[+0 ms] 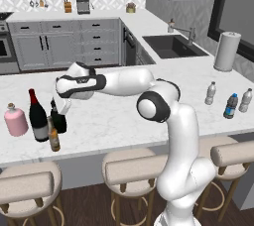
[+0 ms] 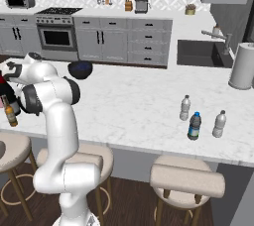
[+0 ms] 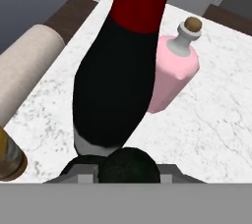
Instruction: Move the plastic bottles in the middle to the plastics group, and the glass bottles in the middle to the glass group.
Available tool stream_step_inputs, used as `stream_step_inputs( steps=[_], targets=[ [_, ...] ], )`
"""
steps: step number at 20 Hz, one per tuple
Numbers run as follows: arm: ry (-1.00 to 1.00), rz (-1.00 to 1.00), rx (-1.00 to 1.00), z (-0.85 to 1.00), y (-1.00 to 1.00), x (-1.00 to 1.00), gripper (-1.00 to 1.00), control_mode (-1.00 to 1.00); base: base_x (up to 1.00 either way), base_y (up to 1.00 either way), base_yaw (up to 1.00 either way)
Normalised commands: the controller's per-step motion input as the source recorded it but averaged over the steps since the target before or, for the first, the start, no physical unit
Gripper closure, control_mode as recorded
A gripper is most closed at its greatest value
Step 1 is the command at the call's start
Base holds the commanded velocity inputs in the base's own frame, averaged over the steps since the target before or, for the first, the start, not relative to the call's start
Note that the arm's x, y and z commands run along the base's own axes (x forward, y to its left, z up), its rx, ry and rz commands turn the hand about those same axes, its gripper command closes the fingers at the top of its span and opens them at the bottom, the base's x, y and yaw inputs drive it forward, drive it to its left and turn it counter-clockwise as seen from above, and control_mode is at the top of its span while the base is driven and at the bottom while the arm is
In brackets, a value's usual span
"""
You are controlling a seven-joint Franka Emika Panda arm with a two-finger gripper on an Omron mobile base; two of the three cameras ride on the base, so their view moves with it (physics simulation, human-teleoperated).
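- Black flask (image 1: 59,121) stands upright directly below the fingers (image 1: 56,105), which grip its neck
- Wine bottle (image 1: 37,116) just beside it; pink bottle (image 1: 16,120) beyond, on the tabletop (image 1: 124,116)

On the tabletop (image 1: 114,126), the wine bottle (image 1: 37,116) stands at the left end with the stoppered bottle (image 1: 16,120) just to its left. The flask (image 1: 58,119) sits just to the wine bottle's right, and the beer bottle (image 1: 54,138) stands before them, nearest the front edge. Well apart at the right end, the labelled water bottle (image 1: 230,106) stands between two water bottles (image 1: 211,93), slightly in front of them. The sink (image 1: 173,46) lies behind, the paper towel roll (image 1: 226,51) to its right.
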Motion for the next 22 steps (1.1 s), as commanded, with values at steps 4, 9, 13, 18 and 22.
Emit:
stream_step_inputs(
  steps=[4,9,13,18,22],
  targets=[
    [0.0,0.0,0.02,-0.06,0.0,0.0,1.0,-1.0,0.0,0.0,0.0],
    [0.0,0.0,0.01,-0.19,0.0,0.0,1.0,-1.0,0.0,0.0,0.0],
    [0.0,0.0,0.0,-0.19,0.0,0.0,1.0,-1.0,0.0,0.0,0.0],
    [0.0,0.0,0.0,0.0,0.0,0.0,1.0,-1.0,0.0,0.0,0.0],
    [0.0,0.0,0.0,0.0,0.0,0.0,1.0,-1.0,0.0,0.0,0.0]
  ],
)
